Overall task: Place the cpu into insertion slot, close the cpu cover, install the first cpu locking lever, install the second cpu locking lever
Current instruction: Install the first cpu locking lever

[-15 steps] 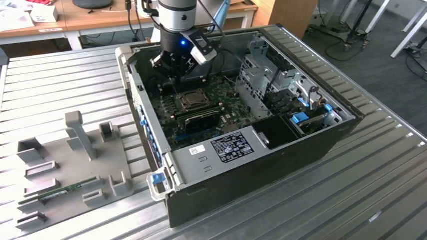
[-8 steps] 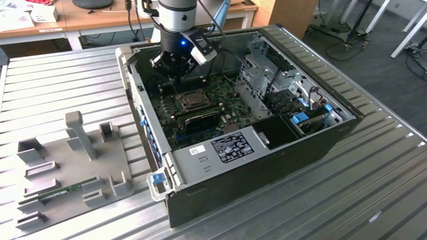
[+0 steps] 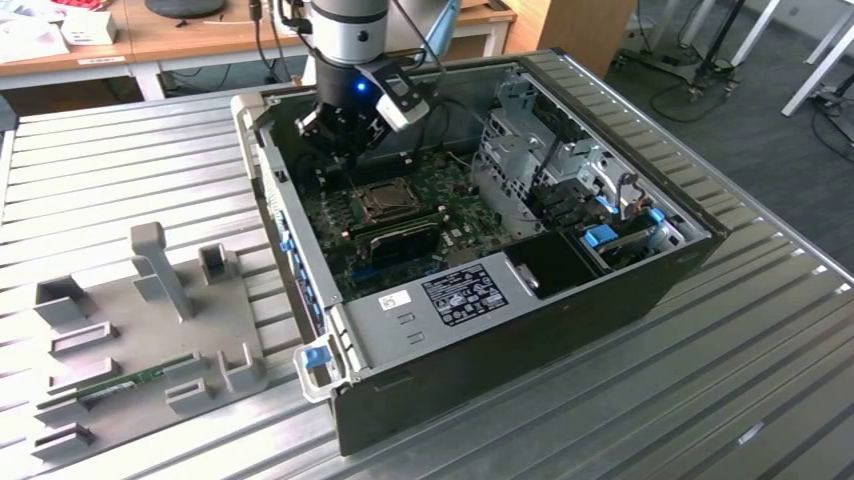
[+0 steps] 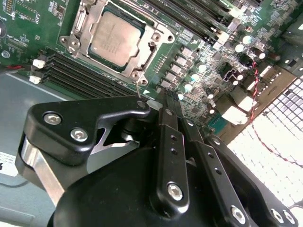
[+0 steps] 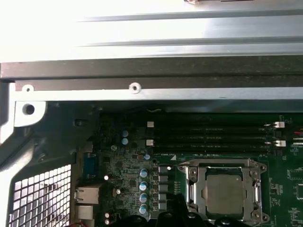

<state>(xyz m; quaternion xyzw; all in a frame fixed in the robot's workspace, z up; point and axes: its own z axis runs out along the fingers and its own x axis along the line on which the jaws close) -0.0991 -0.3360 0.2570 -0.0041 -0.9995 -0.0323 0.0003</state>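
Observation:
The cpu (image 4: 116, 38) is a flat silvery-tan square lying in the insertion slot (image 3: 360, 205) on the green board inside the open computer case (image 3: 534, 330). The cpu cover (image 5: 220, 166), a thin silvery frame, lies flat around the cpu's (image 5: 225, 191) edges. My gripper (image 4: 168, 101) hangs above the board, apart from the socket and on its rear-wall side, with its black fingers shut on nothing. In the exterior view the gripper (image 3: 340, 150) sits just beyond the cpu (image 3: 383, 199), near the case's back wall.
Long black memory slots (image 4: 80, 75) run beside the socket. The case's rear wall (image 5: 142, 71) and a vent grille (image 4: 279, 132) are close by. A drive cage (image 3: 534, 150) stands toward the exterior view's right. A grey fixture plate (image 3: 147, 320) lies at its left.

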